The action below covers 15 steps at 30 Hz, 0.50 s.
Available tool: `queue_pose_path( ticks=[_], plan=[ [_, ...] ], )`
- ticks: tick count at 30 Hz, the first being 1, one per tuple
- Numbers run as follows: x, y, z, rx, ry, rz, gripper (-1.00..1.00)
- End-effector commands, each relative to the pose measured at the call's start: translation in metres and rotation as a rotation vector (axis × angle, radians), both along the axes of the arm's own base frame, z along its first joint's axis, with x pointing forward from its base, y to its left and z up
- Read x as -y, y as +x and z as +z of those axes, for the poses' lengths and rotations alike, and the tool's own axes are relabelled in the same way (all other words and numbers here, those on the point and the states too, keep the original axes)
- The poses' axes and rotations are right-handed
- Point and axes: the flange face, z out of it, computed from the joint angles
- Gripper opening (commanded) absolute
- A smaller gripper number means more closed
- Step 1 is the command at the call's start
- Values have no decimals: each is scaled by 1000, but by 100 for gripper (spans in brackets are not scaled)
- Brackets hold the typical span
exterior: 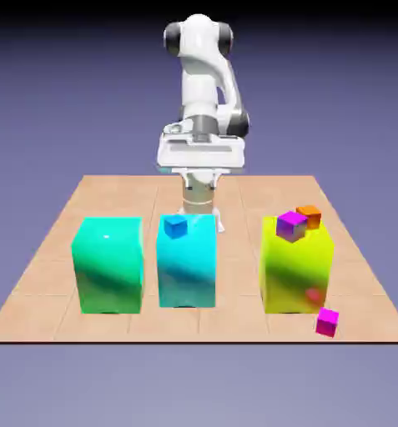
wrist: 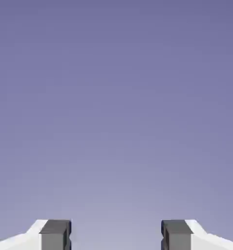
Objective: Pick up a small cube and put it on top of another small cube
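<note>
The hand (wrist: 116, 234) is released, its fingertips (wrist: 54, 233) spread wide with only backdrop between them. On the table (exterior: 35, 283) stand three blocks: green (exterior: 108, 265), cyan (exterior: 186, 263), yellow (exterior: 295, 267). The pink cube (exterior: 327, 322) lies on the table just beside the yellow block, nearest the camera.
</note>
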Motion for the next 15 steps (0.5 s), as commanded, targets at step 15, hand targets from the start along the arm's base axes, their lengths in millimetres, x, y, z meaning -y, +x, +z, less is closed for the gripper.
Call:
queue_pose_path(
  ticks=[15],
  plan=[
    [-117,129,-75,-474,-132,357,0]
  ],
)
